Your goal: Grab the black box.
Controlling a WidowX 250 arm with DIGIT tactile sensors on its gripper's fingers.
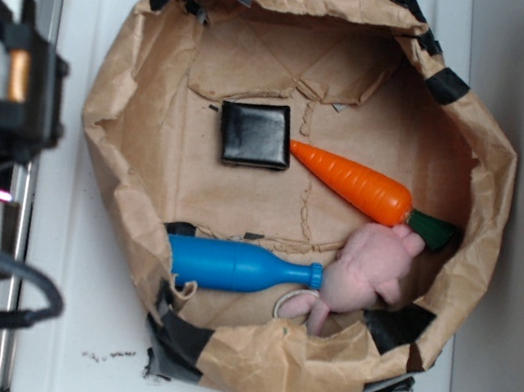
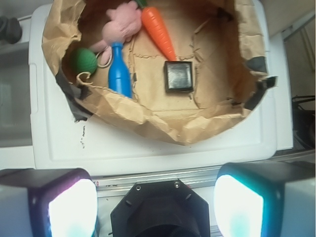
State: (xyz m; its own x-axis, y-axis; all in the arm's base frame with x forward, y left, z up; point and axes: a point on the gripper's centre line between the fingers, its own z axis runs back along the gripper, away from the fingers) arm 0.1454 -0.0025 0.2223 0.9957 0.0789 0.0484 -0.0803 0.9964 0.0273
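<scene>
The black box (image 1: 255,134) is small, flat, square and glossy. It lies on the brown paper floor of a paper-lined basin, with the tip of an orange carrot (image 1: 355,184) touching its side. It also shows in the wrist view (image 2: 178,76). My gripper (image 2: 155,202) is open and empty, its two lit pads (image 2: 74,210) far apart. It hangs well back from the basin, over the metal rail beside the white surface. In the exterior view only arm parts (image 1: 8,80) show at the left edge.
The crumpled paper basin (image 1: 111,129) has raised walls patched with black tape. Inside lie a blue bottle (image 1: 234,267), a pink plush toy (image 1: 371,271) and a green ball (image 2: 84,61). A black hexagonal plate (image 2: 158,210) sits below the gripper. The basin rests on a white surface (image 1: 96,329).
</scene>
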